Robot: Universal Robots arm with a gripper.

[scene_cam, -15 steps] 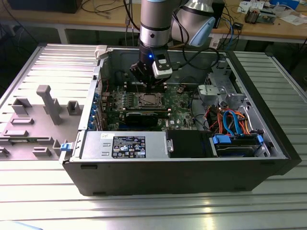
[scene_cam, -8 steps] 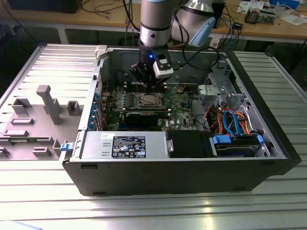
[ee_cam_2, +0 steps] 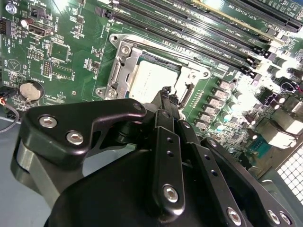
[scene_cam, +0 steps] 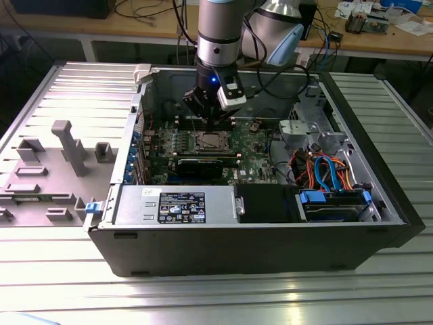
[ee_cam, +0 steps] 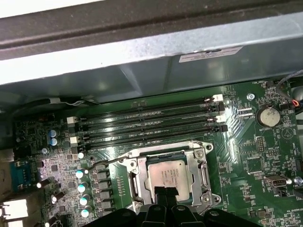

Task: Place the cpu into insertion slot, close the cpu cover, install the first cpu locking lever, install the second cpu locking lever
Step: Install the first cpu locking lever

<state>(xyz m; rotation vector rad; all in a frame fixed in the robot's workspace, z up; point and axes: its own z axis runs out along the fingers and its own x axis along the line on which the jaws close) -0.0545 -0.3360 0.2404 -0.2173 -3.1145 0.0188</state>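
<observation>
Inside the open black desktop computer case (scene_cam: 270,250), on the green circuit board (ee_cam: 265,165), the small flat square cpu with its silvery-grey metal top (ee_cam: 166,176) already sits in the insertion slot, a square socket with a silver metal rim (ee_cam: 137,182); in the second wrist view the same chip (ee_cam_2: 149,80) lies flat in that socket. Placing step looks done. Thin silvery metal frame cpu cover (ee_cam: 201,176) seems to lie down around the chip, window over it, though I can't be sure it is fully seated. A thin wire locking lever (ee_cam: 106,162) curves off one corner of the socket, apparently not latched; state of the second lever not clear. So levers look like what's left.

Black two-finger gripper (ee_cam_2: 165,94) hovers just above the near edge of the socket, fingertips drawn together into a narrow point, holding nothing, not clearly touching the chip. In the exterior view the gripper (scene_cam: 206,120) hangs right over the socket, behind the long black card (scene_cam: 206,164)
</observation>
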